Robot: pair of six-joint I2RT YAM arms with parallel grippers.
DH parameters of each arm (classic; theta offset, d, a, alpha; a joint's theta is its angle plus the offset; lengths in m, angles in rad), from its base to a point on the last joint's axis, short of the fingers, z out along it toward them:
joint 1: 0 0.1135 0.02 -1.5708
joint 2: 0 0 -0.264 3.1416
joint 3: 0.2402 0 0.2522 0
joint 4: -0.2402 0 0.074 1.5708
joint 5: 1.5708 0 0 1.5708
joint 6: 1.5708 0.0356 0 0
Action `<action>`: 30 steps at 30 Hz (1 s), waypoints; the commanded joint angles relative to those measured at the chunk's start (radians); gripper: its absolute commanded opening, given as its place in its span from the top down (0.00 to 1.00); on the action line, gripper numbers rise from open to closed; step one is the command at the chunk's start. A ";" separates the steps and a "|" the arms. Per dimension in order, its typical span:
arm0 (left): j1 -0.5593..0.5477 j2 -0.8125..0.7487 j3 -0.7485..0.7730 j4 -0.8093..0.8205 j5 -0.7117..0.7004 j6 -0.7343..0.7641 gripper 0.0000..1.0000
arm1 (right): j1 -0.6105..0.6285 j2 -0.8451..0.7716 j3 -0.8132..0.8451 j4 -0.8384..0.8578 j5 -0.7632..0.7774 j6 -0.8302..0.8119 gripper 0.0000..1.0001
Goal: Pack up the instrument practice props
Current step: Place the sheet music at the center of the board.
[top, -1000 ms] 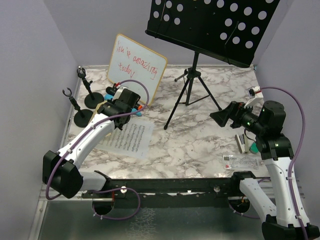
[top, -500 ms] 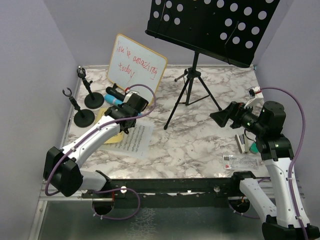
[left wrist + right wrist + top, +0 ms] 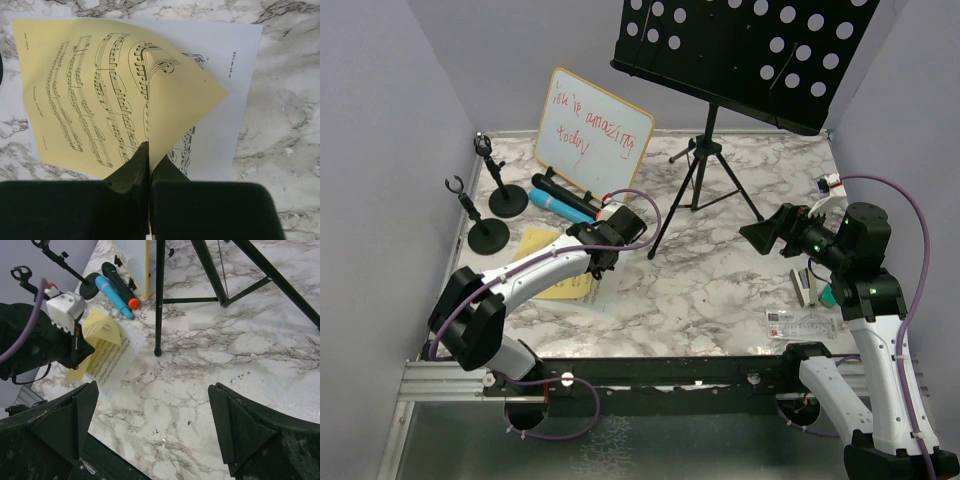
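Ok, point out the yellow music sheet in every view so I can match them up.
Top external: the yellow music sheet lies left of centre, beside the left gripper.
Left wrist: yellow music sheet fills the left and middle, one corner curled up between the shut fingers.
Right wrist: yellow music sheet is at upper left, its curled corner standing up.
Shared landmark: the left gripper pinching it, seen in all three.

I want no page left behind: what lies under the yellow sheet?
A white sheet of music lies under the yellow sheet, whose corner the left end effector pinches up. Most of the white page's print is covered.
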 commanded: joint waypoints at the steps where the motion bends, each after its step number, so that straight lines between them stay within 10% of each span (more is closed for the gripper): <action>1: -0.012 0.075 -0.033 0.018 -0.040 -0.021 0.94 | 0.005 -0.007 -0.014 0.015 0.016 -0.021 0.00; 30: -0.124 0.073 -0.081 0.061 -0.003 -0.064 0.43 | 0.005 0.014 -0.013 0.021 0.004 -0.019 0.00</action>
